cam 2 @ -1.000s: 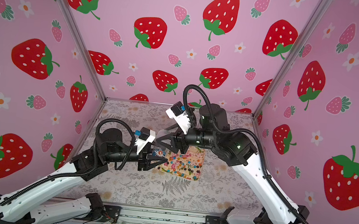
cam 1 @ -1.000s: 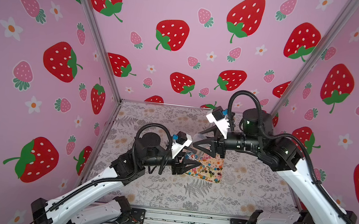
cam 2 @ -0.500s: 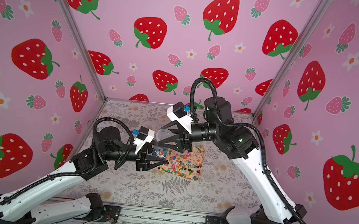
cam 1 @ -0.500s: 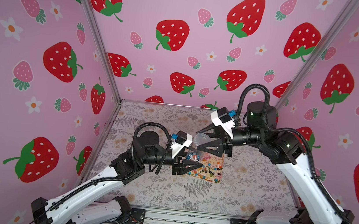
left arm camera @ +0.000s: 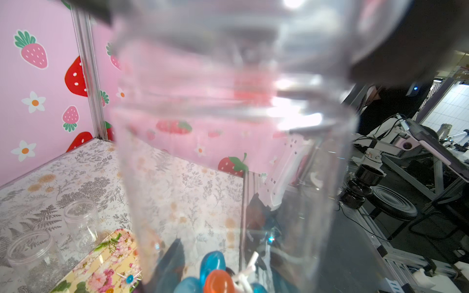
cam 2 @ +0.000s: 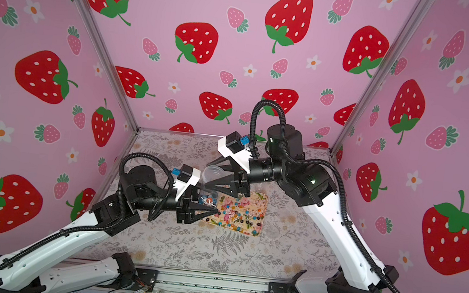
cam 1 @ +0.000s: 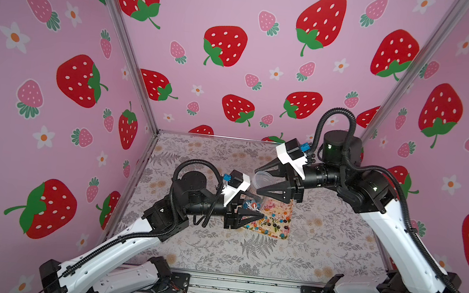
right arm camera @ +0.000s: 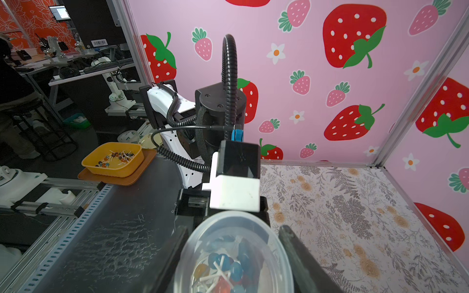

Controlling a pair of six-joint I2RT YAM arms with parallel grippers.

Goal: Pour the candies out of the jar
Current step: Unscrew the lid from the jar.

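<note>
The left arm (cam 1: 113, 247) reaches low and nearly level over the fern-printed table (cam 1: 245, 253). The right arm (cam 1: 391, 240) bends down toward it from higher up. Under them lies a shallow, round-cornered tray (cam 2: 260, 196) printed with flowers. A clear plastic jar (cam 1: 262, 177) leans over the tray's edge on the left arm's side. The left gripper (cam 1: 259, 209) is clamped on its lower part, and the right gripper (cam 1: 256, 181) pinches its round top. Glossy round-headed candies (right arm camera: 223, 269) on white sticks sit in the jar's bottom, and many more lie scattered on the tray.
</note>
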